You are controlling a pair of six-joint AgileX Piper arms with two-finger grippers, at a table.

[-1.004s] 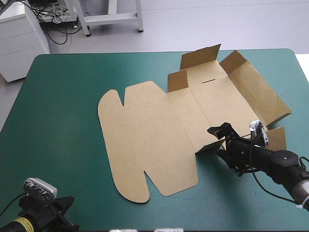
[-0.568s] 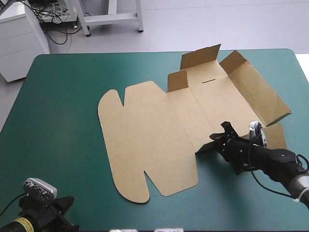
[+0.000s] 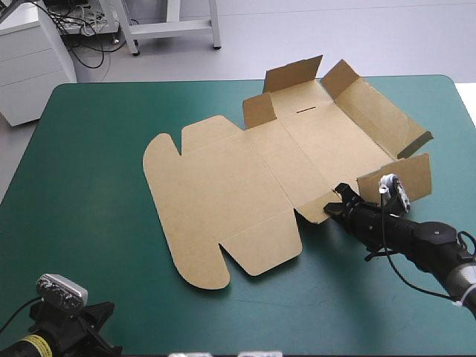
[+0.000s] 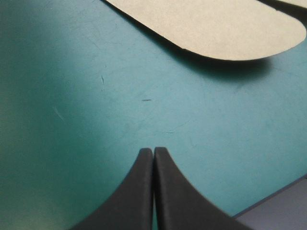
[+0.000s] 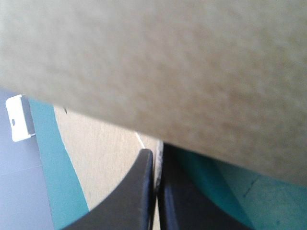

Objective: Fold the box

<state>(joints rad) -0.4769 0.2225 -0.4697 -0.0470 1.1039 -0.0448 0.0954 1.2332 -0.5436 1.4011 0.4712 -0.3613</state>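
The brown box (image 3: 223,193) lies as a cut sheet in the middle of the table. Its left half is flat, with rounded flaps. On its right half, small flaps (image 3: 294,73) stand up at the far side, and a wall (image 3: 405,175) stands up at the near right. My right gripper (image 3: 336,204) sits at the sheet's near edge, shut on the box, with brown board (image 5: 168,62) close over its fingers (image 5: 139,191). My left gripper (image 4: 153,152) is shut and holds nothing. It hovers over the cover at the near left corner, with a rounded flap (image 4: 216,24) ahead of it.
Teal-green cover (image 3: 89,149) stretches wide to the left of the box and along the near side. The table's edge (image 4: 278,206) runs close beside the left gripper.
My right gripper has gone from open to shut at the sheet's near edge. The box has slid left and toward the far edge, and its near right wall stands higher. The left arm is still.
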